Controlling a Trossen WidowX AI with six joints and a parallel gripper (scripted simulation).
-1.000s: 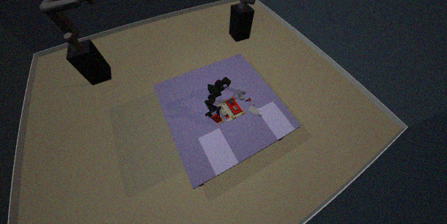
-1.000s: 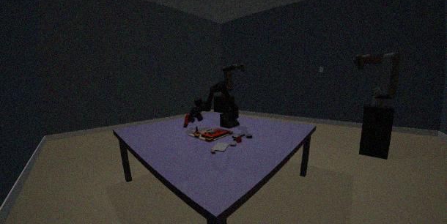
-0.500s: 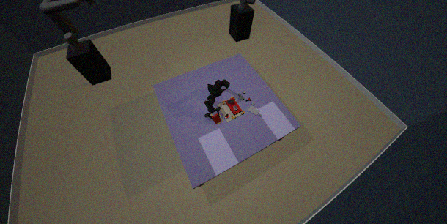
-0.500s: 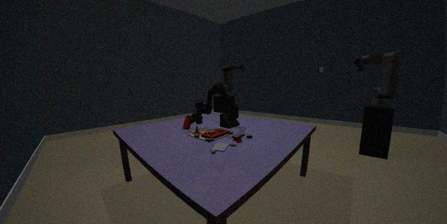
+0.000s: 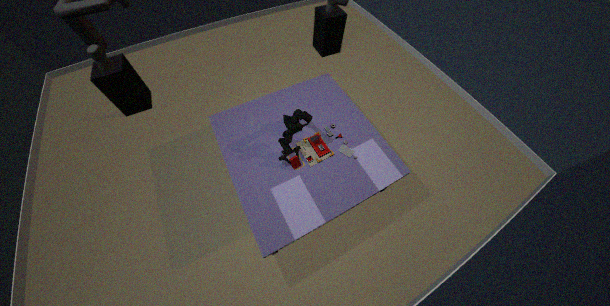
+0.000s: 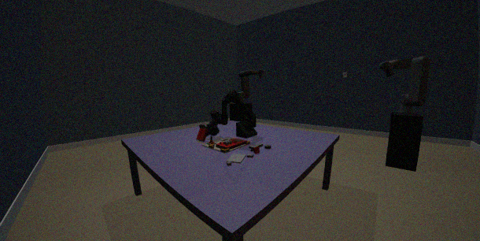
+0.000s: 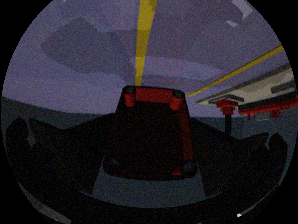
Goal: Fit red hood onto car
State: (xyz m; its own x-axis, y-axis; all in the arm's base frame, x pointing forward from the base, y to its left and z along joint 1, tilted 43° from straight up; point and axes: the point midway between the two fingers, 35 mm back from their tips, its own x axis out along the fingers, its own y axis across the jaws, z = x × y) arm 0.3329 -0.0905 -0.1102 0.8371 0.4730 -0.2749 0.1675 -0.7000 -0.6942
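The red hood is held between the fingers of my gripper, which is shut on it. The hood is steeply tilted and off the table, beyond the left end of the pale board. Its hollow side and corner bosses show in the wrist view. The red car chassis lies on the board, to the right of the hood in the top view. Its engine block and pegs are too small and dark to make out surely.
A small red base with a dark upright post stands on the board between hood and chassis. A pale flat plate, a small red part and several little parts lie beyond the chassis. A yellow line marks the table.
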